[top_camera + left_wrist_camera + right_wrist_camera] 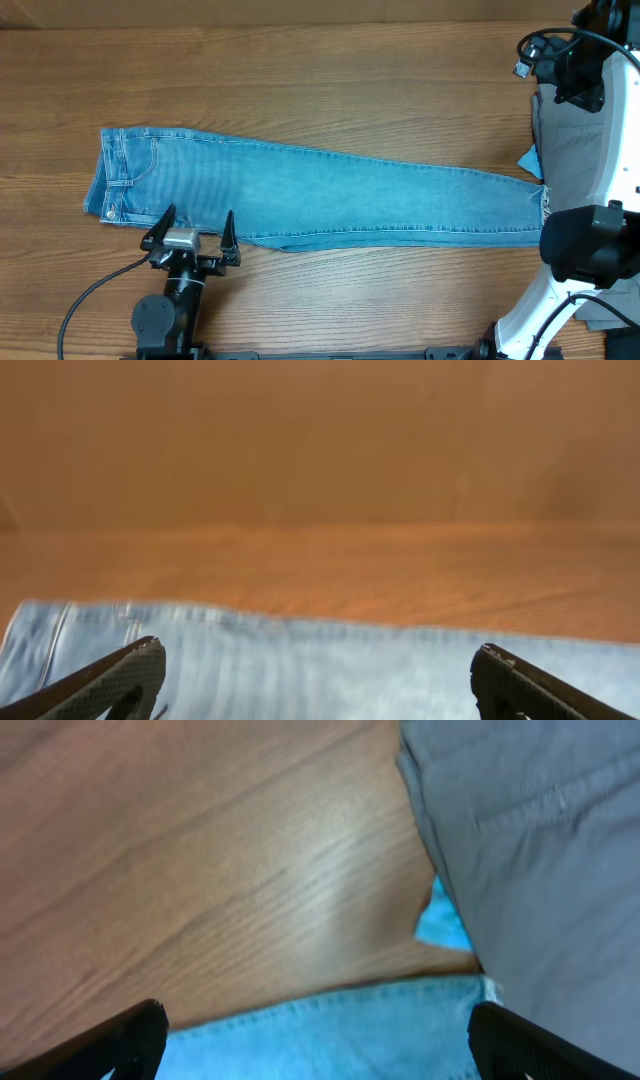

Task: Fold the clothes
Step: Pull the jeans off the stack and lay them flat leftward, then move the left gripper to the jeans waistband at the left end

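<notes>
Holds nothing in the left gripper (197, 216): jaws spread as wide as they go, poised at the near edge of the jeans (330, 195), close to the waistband end. Holds nothing in the right gripper (318, 1015) either, likewise fully spread, above the hem end, where denim runs up against a grey garment (565, 150) with a small light-blue scrap (528, 158) peeking out beside it. Lies flat across the wooden table (300, 60), legs apparently stacked one upon the other, waistband on the left arm's side and hems on the right's. Looks like the very start of the lengthwise fold, with no pinch yet made. Calls next for lowering both grippers onto the cloth, closing on both layers at each end, and probably carrying hem toward waistband without dragging the grey piece along. Shows no brand, label or legible writing anywhere; cannot make out any patch at the waistband.
</notes>
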